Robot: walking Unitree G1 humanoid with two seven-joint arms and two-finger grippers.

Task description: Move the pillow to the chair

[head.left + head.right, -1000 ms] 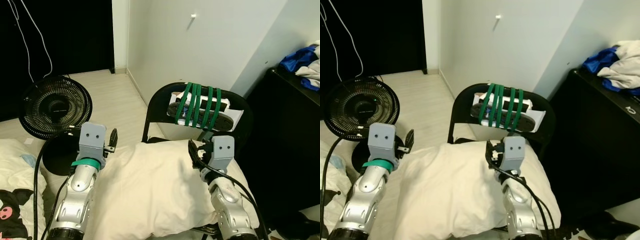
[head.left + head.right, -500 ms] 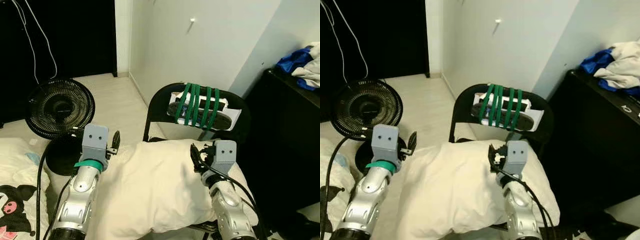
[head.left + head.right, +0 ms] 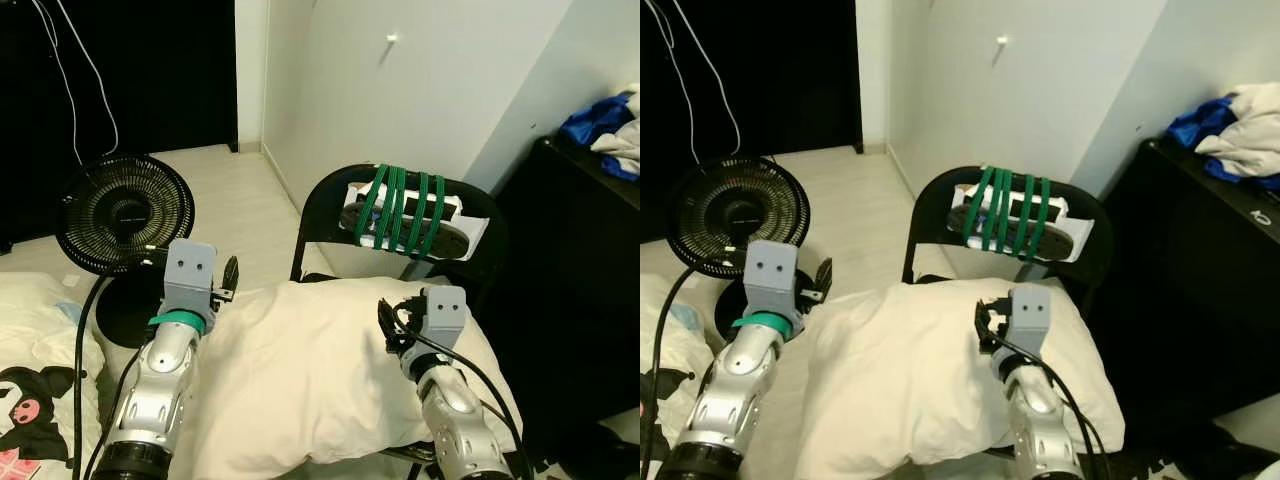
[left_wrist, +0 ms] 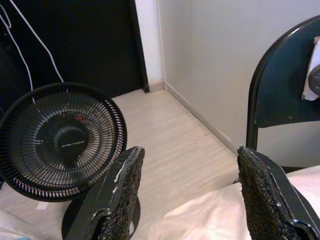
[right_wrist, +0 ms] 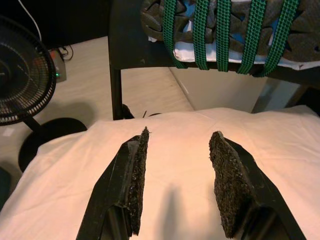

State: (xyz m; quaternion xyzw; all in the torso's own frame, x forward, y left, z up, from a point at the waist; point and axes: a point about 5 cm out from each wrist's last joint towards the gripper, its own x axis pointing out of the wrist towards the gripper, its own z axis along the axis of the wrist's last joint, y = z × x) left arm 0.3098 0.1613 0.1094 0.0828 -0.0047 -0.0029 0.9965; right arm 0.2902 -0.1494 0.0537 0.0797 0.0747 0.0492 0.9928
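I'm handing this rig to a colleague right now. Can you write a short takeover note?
Left hand: open, empty, at the pillow's left edge, beside the floor fan.
Right hand: open, empty, just above the pillow.
The pillow lies on the seat of the black chair, overhanging it toward the left.
Done: pillow set down and released.
Left: perhaps centre it, then pull both arms back.

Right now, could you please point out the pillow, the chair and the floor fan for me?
pillow (image 3: 310, 370), left eye view, middle of its cream top.
chair (image 3: 325, 205), left eye view, black backrest, bare left part.
floor fan (image 3: 122, 213), left eye view, centre of its round grille.
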